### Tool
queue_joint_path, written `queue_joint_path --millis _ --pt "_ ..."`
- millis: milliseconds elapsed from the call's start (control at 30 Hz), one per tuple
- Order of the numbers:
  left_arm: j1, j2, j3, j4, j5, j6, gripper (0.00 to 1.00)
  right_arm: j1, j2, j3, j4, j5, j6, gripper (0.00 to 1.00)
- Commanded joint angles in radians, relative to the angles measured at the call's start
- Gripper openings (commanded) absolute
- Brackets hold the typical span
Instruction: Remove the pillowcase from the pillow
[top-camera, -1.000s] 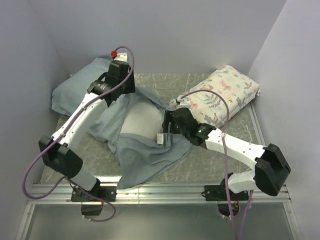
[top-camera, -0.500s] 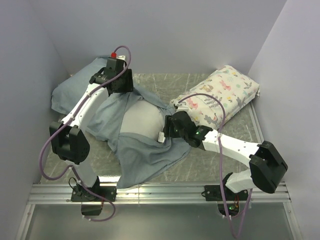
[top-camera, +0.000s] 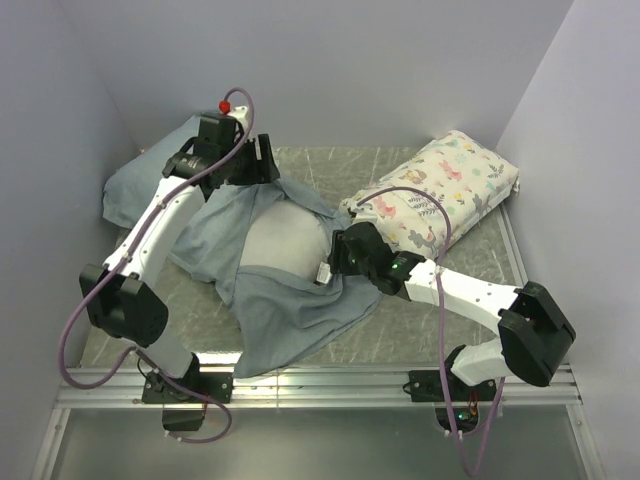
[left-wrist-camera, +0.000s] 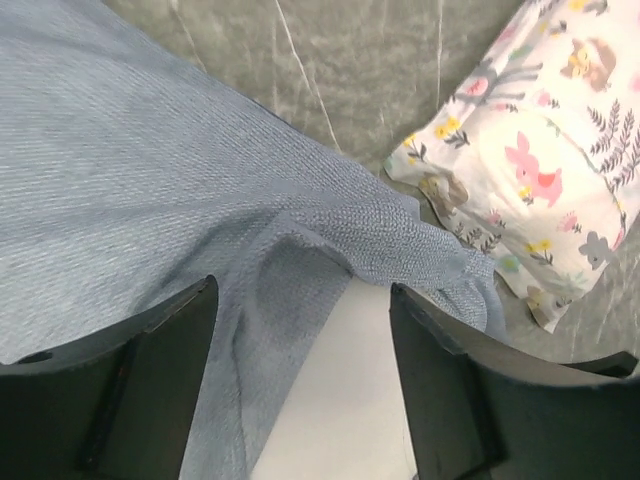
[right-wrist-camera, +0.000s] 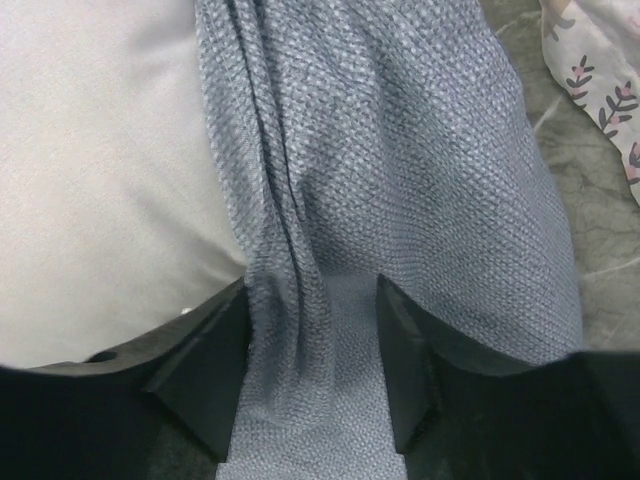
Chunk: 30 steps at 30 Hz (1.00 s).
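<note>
Left gripper (left-wrist-camera: 300, 300) is hovering open and empty above the pillowcase (left-wrist-camera: 130, 170). Right gripper (right-wrist-camera: 312, 300) is straddling a pillowcase fold, half closed, grip unclear; pillow (right-wrist-camera: 100, 150) beside one finger.

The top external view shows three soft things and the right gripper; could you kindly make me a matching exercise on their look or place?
1 pillowcase
2 pillow
3 floral pillow
4 right gripper

A plain white, partly covered
B fingers either side of a bunched fold
C grey-blue fabric, spread mid-table
D far right of the table

Pairs: 1-C, 2-A, 3-D, 4-B.
</note>
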Motion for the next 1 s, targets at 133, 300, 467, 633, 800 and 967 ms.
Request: queue_joint_path --millis 133,300,467,633,800,967 --pt "-0.084 -0.125 0.053 -0.025 -0.243 0.042 0.79 -0.015 -0.007 -0.011 0.031 0.01 0.001 0.34" --pt "-0.27 -0.118 0.048 -0.065 -0.412 0.053 0.81 -0.021 -0.003 -0.008 0.027 0.016 0.005 0.11" --pt "-0.416 -0.122 -0.102 -0.013 -0.506 0.012 0.83 -0.033 0.002 -0.008 0.013 0.034 0.019 0.0" --pt "-0.491 -0.095 -0.228 0.047 -0.532 0.013 0.86 -0.055 0.002 -0.021 0.028 0.016 0.036 0.0" --pt "-0.532 -0.056 -0.311 0.131 -0.533 0.033 0.99 -0.059 0.012 -0.026 0.045 0.008 0.044 0.0" --pt "-0.563 0.002 -0.348 0.176 -0.575 0.03 0.99 -0.058 0.025 -0.029 0.057 -0.004 0.051 0.0"
